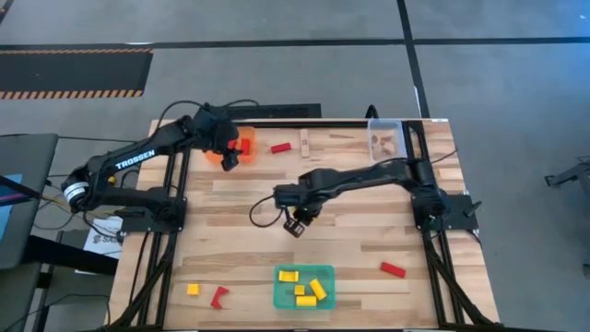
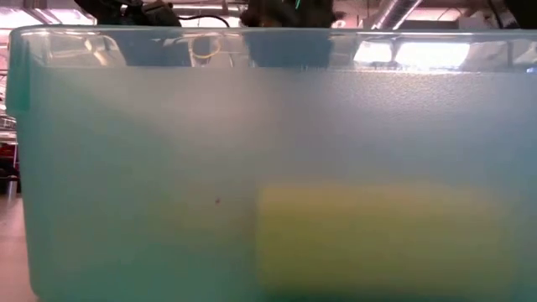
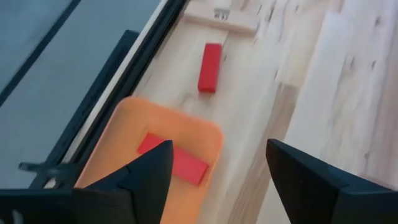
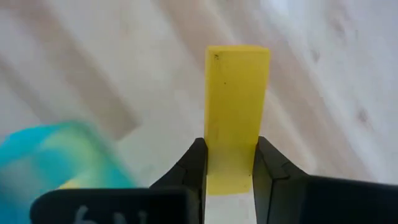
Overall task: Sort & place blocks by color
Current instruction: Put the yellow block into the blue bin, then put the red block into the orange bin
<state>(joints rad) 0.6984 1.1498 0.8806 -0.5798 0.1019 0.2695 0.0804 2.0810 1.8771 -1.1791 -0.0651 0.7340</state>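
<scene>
Yellow block (image 4: pixel 236 112) sits clamped in the right claw (image 4: pixel 229 163), above mid-counter (image 1: pixel 369 198). Left claw (image 3: pixel 217 180) hangs spread over the orange tray (image 3: pixel 118 134), where a red block (image 3: pixel 180 163) lies; another red block (image 3: pixel 209 67) rests just beyond.

Matt wood table (image 1: pixel 350 218), translucent plastic teal tray (image 2: pixel 126 168).
</scene>
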